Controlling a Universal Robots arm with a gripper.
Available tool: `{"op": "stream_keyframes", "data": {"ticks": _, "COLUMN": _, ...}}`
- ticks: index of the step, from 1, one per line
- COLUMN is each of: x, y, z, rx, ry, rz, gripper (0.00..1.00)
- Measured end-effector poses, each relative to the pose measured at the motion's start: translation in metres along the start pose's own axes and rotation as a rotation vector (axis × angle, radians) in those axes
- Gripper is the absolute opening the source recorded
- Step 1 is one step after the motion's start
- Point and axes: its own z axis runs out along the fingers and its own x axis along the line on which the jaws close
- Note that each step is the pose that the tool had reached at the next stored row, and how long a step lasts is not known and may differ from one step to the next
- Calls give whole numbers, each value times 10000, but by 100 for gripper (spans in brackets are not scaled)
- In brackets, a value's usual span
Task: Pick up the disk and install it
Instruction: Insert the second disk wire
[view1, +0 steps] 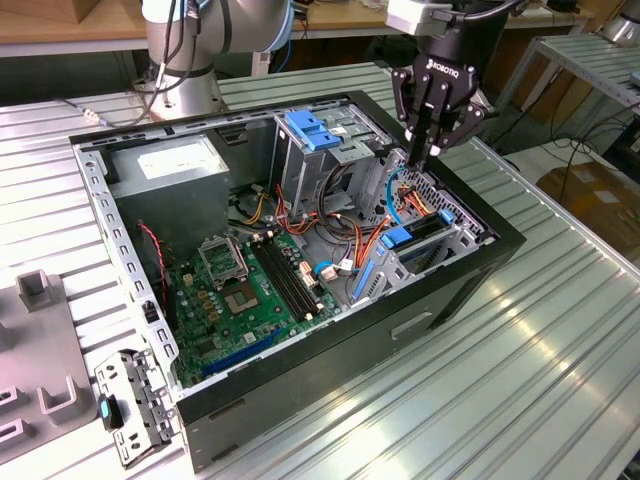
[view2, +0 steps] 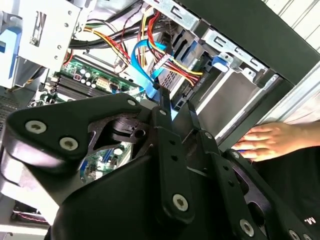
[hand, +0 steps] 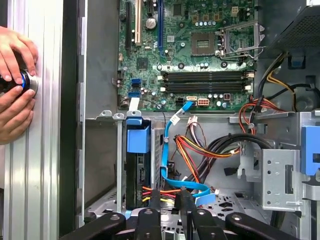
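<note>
Jaws part open, my gripper (view1: 432, 150) hangs over the open computer case (view1: 470, 290), tangled cables (hand: 200, 150) beneath, the disk (hand: 137, 165) seated in its bay beside them, hands (hand: 15, 85) outside the case.

My gripper (view1: 430, 152) looks matt black, metal or hard plastic; the case (view1: 470, 275) is matt black outside, dull bare steel inside; the table (view1: 560, 350) is ribbed, satin aluminium; the board (hand: 200, 55) glossy green
</note>
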Motion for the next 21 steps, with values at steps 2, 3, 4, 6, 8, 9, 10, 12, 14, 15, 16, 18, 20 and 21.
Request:
{"op": "stream_keyframes", "data": {"ticks": 2, "x": -12, "y": 0, "z": -28, "rx": -15, "ry": 64, "rz": -2, "gripper": 30}}
{"op": "stream_keyframes", "data": {"ticks": 3, "x": -39, "y": -1, "z": -31, "rx": -16, "ry": 170, "rz": 0, "gripper": 30}}
{"op": "stream_keyframes", "data": {"ticks": 4, "x": -67, "y": -1, "z": -31, "rx": -16, "ry": 256, "rz": 3, "gripper": 30}}
{"op": "stream_keyframes", "data": {"ticks": 6, "x": -124, "y": -1, "z": -22, "rx": -17, "ry": 383, "rz": 8, "gripper": 30}}
{"op": "stream_keyframes", "data": {"ticks": 8, "x": -162, "y": -3, "z": -2, "rx": -18, "ry": 447, "rz": 9, "gripper": 30}}
{"op": "stream_keyframes", "data": {"ticks": 9, "x": -169, "y": -3, "z": 8, "rx": -18, "ry": 482, "rz": 11, "gripper": 30}}
{"op": "stream_keyframes", "data": {"ticks": 10, "x": -172, "y": -3, "z": 19, "rx": -18, "ry": 528, "rz": 13, "gripper": 30}}
{"op": "stream_keyframes", "data": {"ticks": 12, "x": -185, "y": -5, "z": 64, "rx": -19, "ry": 730, "rz": 19, "gripper": 30}}
{"op": "stream_keyframes", "data": {"ticks": 14, "x": -194, "y": -7, "z": 89, "rx": -20, "ry": 785, "rz": 21, "gripper": 30}}
{"op": "stream_keyframes", "data": {"ticks": 15, "x": -205, "y": -13, "z": 106, "rx": -20, "ry": 835, "rz": 22, "gripper": 30}}
{"op": "stream_keyframes", "data": {"ticks": 16, "x": -216, "y": -20, "z": 116, "rx": -20, "ry": 894, "rz": 24, "gripper": 30}}
{"op": "stream_keyframes", "data": {"ticks": 18, "x": -246, "y": -36, "z": 136, "rx": -21, "ry": 1052, "rz": 29, "gripper": 22}}
{"op": "stream_keyframes", "data": {"ticks": 20, "x": -267, "y": -43, "z": 149, "rx": -24, "ry": 1170, "rz": 33, "gripper": 16}}
{"op": "stream_keyframes", "data": {"ticks": 21, "x": -277, "y": -44, "z": 158, "rx": -24, "ry": 1217, "rz": 35, "gripper": 16}}
